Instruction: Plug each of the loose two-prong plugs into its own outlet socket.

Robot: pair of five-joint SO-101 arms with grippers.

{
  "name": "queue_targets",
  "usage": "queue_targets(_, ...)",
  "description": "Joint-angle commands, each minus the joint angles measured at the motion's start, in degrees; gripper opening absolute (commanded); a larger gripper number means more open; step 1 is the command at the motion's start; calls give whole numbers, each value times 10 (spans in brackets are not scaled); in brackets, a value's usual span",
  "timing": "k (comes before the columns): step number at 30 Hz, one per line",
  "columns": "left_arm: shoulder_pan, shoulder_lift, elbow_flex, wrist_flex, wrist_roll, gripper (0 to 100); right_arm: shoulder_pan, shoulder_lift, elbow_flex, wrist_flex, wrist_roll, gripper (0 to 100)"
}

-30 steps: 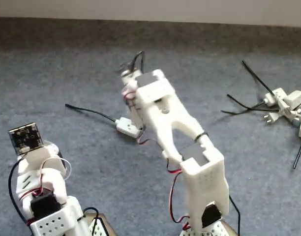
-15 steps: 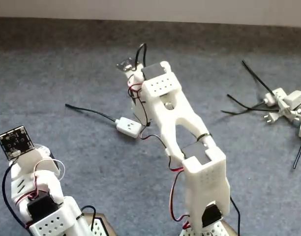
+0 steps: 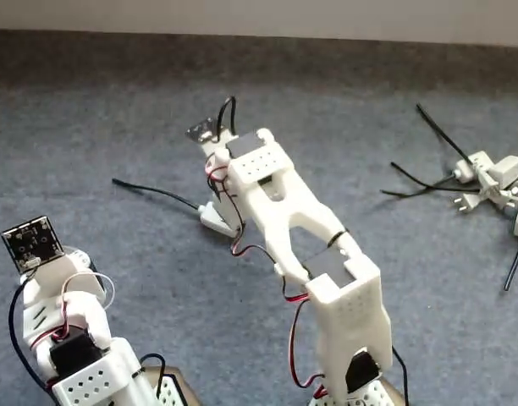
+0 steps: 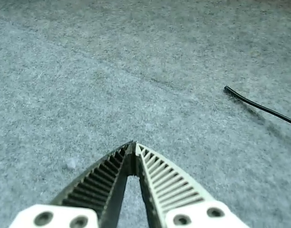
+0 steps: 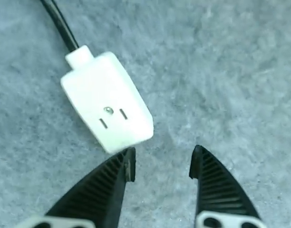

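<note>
A white outlet socket point(image 5: 107, 107) with a black cord lies on the grey carpet, its slotted face up. My right gripper point(image 5: 160, 164) hangs open just over it, one fingertip at the socket's edge. From above, the right arm point(image 3: 267, 190) covers part of that socket point(image 3: 215, 216). My left gripper point(image 4: 134, 147) is shut with nothing in it, above bare carpet at the near left, with the loose end of the black cord point(image 4: 259, 107) off to one side. A tangle of white plugs and sockets point(image 3: 492, 182) with black cords lies at the far right.
The grey carpet point(image 3: 107, 101) runs to a dark strip along the far wall. The socket's black cord point(image 3: 153, 191) trails left across the carpet. The left arm point(image 3: 60, 321) stands folded at the near left corner.
The right arm has swung left and down over the socket, hiding part of it. The left arm's wrist has shifted slightly to the left.
</note>
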Motion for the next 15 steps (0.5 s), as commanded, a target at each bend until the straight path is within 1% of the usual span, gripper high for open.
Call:
queue_targets(1, 12, -2, -1, -14, 0, 7, 1, -10, 32, -63, -8, 191)
queue_targets(4, 12, -2, -1, -14, 0, 7, 13, -10, 49, -89, -8, 191)
queue_targets(8, 13, -2, -1, -15, 0, 7, 33, -10, 54, -87, -8, 191)
queue_targets(12, 13, -2, -1, -15, 0, 7, 43, -23, 14, -37, -7, 191)
queue_targets(15, 13, -2, -1, -15, 0, 7, 17, -43, -48, 4, -7, 191)
